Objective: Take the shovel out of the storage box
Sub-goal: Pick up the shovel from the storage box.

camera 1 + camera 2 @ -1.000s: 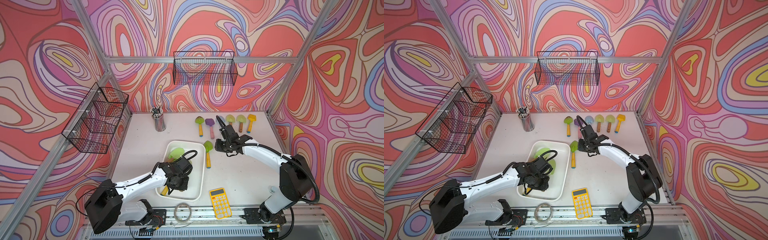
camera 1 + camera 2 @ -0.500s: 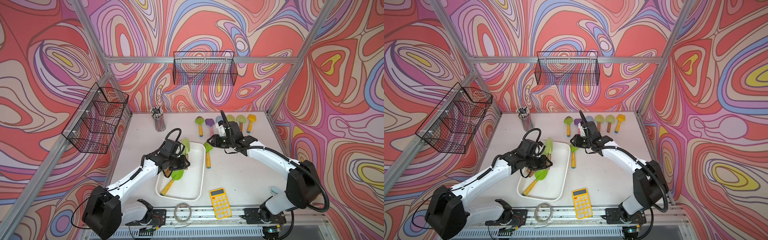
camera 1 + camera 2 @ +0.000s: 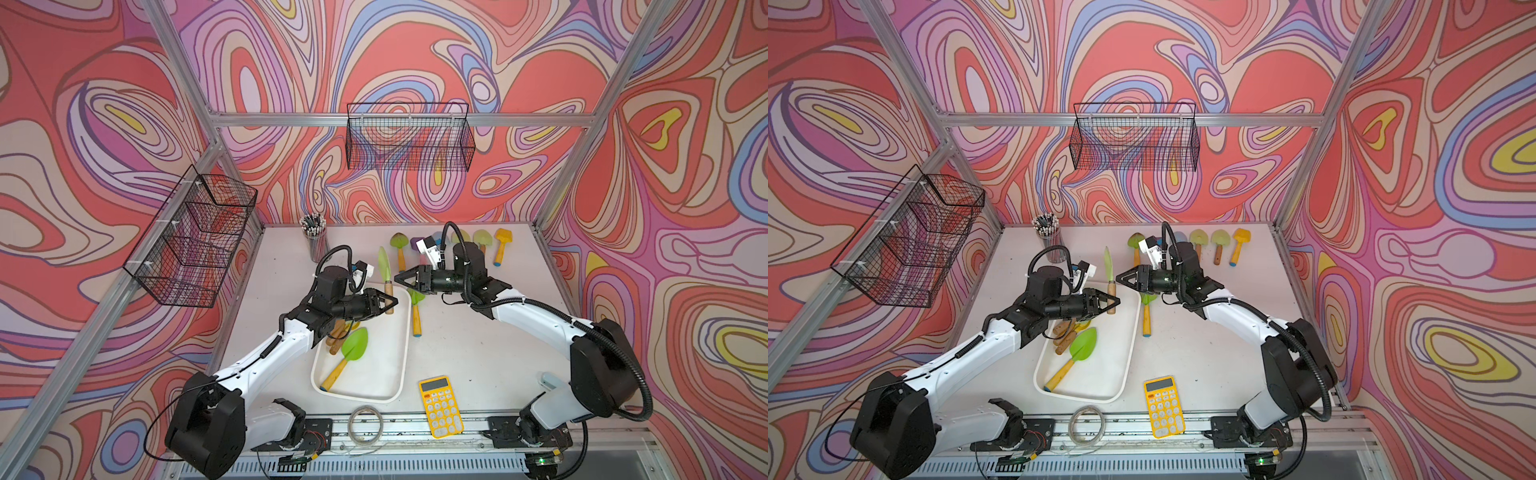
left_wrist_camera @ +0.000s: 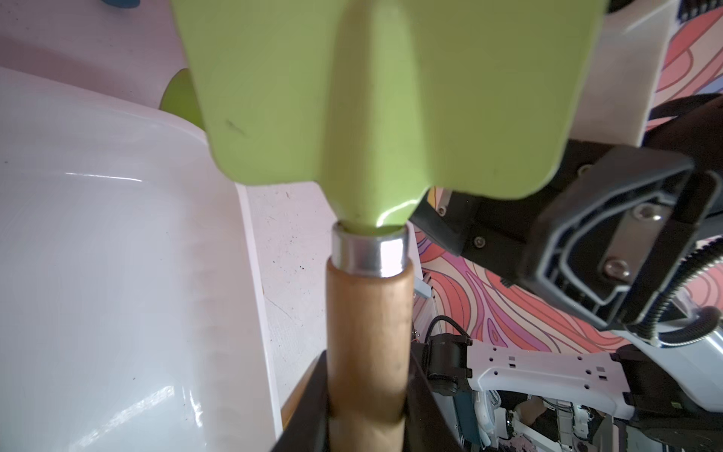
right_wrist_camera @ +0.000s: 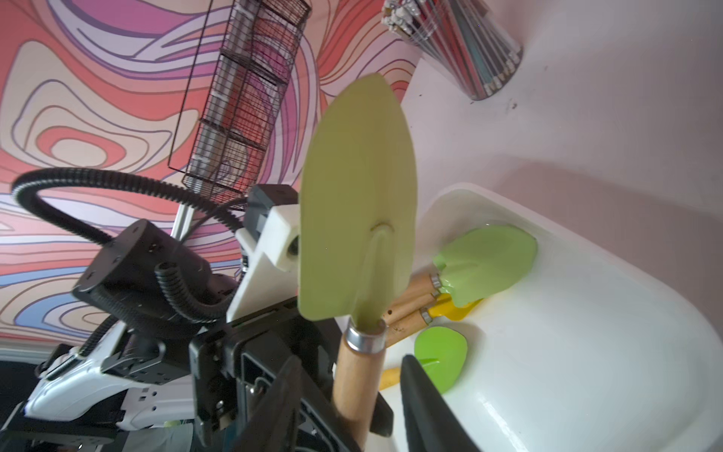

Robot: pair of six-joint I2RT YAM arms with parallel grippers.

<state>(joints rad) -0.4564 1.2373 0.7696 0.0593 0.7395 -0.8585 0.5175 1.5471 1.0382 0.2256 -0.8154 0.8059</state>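
The left hand (image 3: 388, 302) is clamped on the handle of the shovel (image 3: 383, 266), upright above the far end of the storage box (image 3: 378, 370). The right hand (image 3: 401, 277) is just beside it with jaws apart. It should centre on the handle before closing.

The pale table (image 3: 478, 345) carries the white storage box (image 3: 360, 397) left of centre, a yellow calculator (image 3: 440, 407) by its near right corner, and a green shovel (image 3: 416, 316) just beside its right rim. Along the far edge are a cup of pencils (image 3: 314, 245) (far left) and a row of little shovels (image 3: 482, 237).
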